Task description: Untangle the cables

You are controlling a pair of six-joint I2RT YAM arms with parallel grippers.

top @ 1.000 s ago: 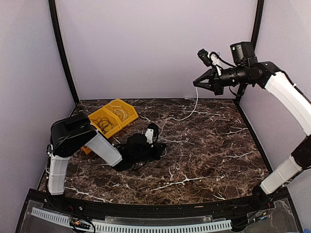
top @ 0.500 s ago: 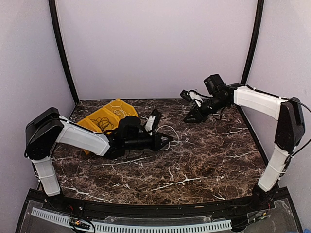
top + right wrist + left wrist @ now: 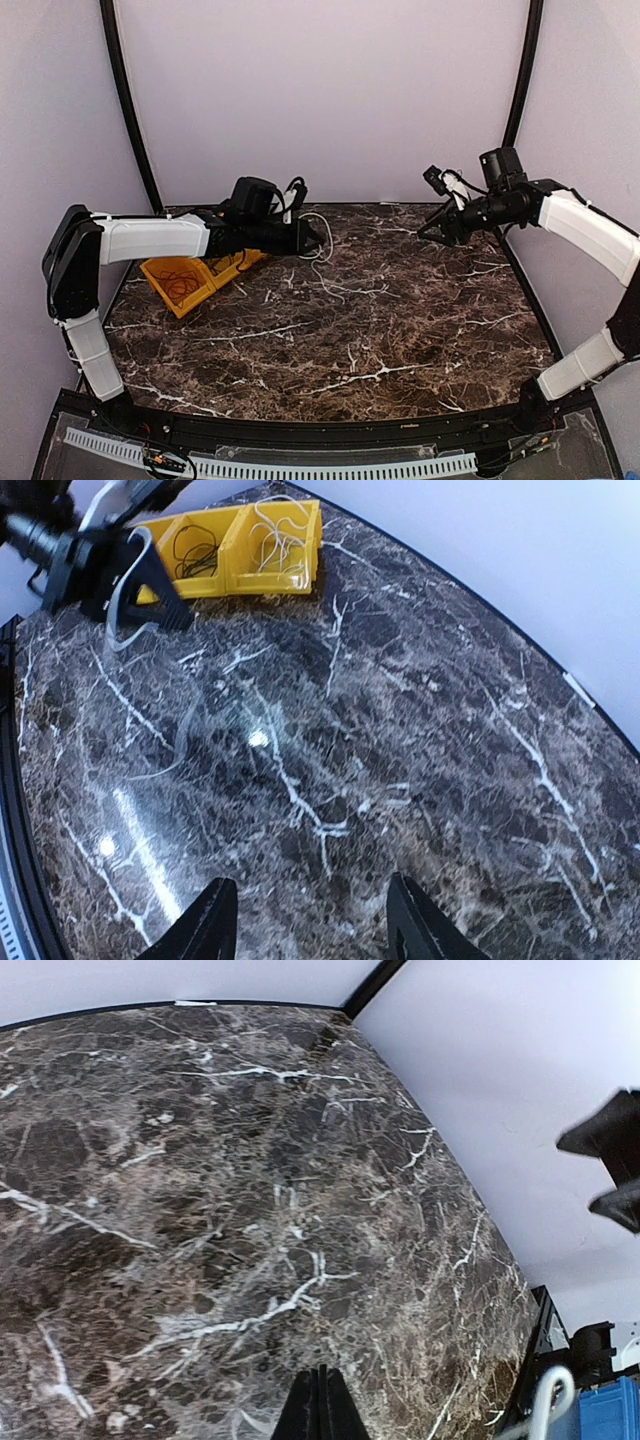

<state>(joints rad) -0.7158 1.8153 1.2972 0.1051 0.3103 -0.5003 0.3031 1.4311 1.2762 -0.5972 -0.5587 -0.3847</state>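
Observation:
The white cable hangs in a loop from my left gripper, which is shut on it above the back left of the table; its lower end trails onto the marble. The right wrist view shows that loop dangling from the left gripper. In the left wrist view the fingers are pressed together and part of the cable shows, blurred, at the lower right. My right gripper hovers at the back right, open and empty, its fingertips wide apart. A black cable and a pale cable lie in a yellow bin.
The yellow three-compartment bin sits at the back left, partly under my left arm. The dark marble table is enclosed by pale walls with black corner posts. The right gripper's fingers show at the left wrist view's right edge.
My right gripper has let go of the white cable, opened and drawn back to the right. The left arm has risen and swung toward the back left, carrying the cable.

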